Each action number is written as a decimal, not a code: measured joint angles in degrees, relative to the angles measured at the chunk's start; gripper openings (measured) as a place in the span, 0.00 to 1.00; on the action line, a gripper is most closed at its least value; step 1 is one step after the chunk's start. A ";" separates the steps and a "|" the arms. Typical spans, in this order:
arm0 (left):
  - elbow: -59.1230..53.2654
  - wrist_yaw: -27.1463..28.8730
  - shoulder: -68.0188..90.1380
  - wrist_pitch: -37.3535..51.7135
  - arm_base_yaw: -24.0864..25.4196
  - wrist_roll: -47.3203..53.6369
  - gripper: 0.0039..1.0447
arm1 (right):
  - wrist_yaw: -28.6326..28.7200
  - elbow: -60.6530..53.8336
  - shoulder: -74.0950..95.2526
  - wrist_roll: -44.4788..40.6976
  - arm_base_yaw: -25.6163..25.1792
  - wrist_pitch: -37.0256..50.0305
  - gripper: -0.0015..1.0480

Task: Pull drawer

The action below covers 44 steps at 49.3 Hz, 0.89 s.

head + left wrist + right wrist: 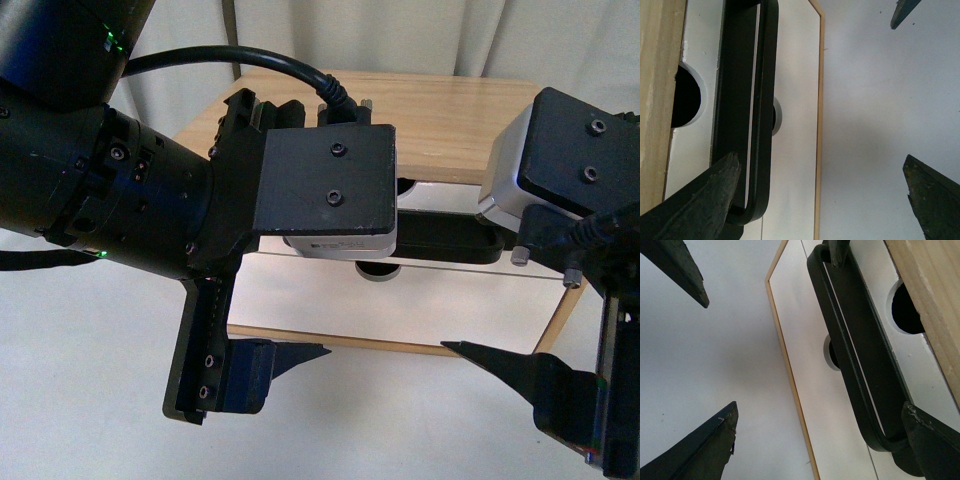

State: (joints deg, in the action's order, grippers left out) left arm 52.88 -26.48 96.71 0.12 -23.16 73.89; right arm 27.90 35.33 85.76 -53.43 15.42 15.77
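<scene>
Now, drawer sits under wood top of cabinet, toward far edge of surface; looks shut. Left gripper and right gripper: jaws spread wide, holding nothing. Inner fingers lie by opposite ends of black bar handle; contact unclear. We judge it best to hook behind bar or centre it between jaws and close. We then pull straight toward us, both arms evenly, no twist, lest drawer rack.

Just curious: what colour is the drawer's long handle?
The handle is black; the right wrist view shows it best.
</scene>
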 joint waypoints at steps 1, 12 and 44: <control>0.13 0.00 0.17 0.00 0.00 -0.04 0.95 | -0.02 0.15 0.33 0.13 0.00 0.13 0.91; 1.36 1.49 2.38 0.44 -0.04 -0.13 0.95 | -0.85 2.21 4.72 2.14 -0.13 2.93 0.91; 2.32 3.06 5.11 1.14 -0.22 0.04 0.95 | -2.47 4.98 9.73 3.56 0.61 2.67 0.91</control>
State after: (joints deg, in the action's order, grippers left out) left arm 55.20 -23.42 101.82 1.26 -23.38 73.93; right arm 25.43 40.32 95.48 -49.87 16.03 18.44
